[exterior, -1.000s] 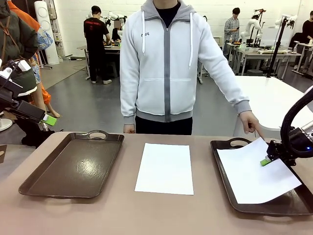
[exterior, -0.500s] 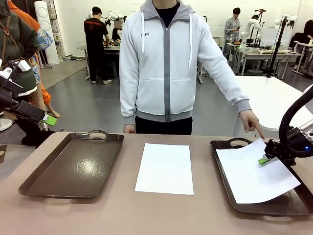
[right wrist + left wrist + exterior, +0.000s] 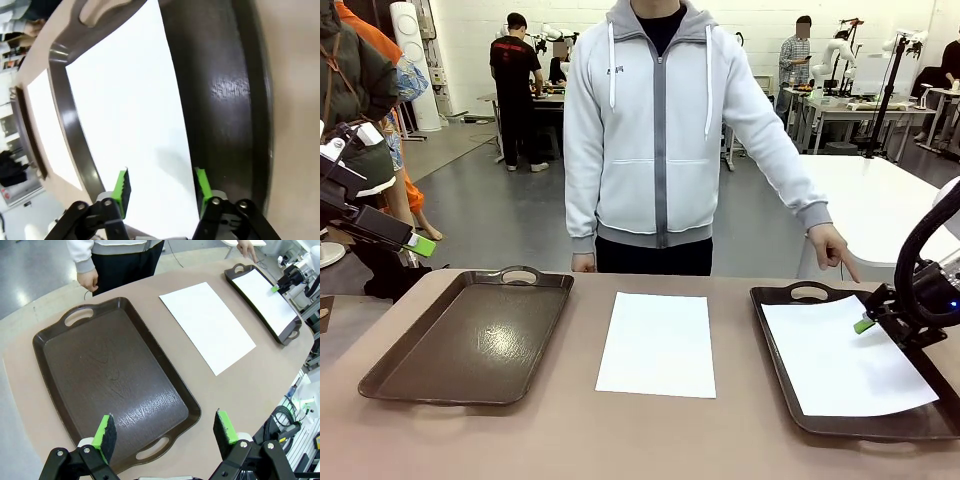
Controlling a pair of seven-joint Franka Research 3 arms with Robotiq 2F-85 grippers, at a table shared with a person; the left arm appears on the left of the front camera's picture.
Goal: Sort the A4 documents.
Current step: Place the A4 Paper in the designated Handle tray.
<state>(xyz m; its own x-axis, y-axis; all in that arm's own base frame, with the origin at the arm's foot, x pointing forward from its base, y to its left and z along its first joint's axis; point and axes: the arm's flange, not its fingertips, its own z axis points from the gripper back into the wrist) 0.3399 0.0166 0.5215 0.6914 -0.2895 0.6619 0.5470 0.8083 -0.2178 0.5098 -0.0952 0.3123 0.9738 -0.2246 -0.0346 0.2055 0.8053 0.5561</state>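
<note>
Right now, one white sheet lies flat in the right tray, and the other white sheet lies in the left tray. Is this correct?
Not quite. The other sheet is not in the left tray. It lies on the table between the two trays, as the front view shows. The first sheet does lie in the right tray, but not yet flat.

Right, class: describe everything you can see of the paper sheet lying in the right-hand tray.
The A4 sheet is plain white, blank, thin paper, rectangular with crisp corners. It lies with its right side still raised in the dark brown tray at the robot's right, covering most of it. The right pincer, jaws open, hovers over its far edge; whether it touches is unclear. A person's hand points nearby.
</note>
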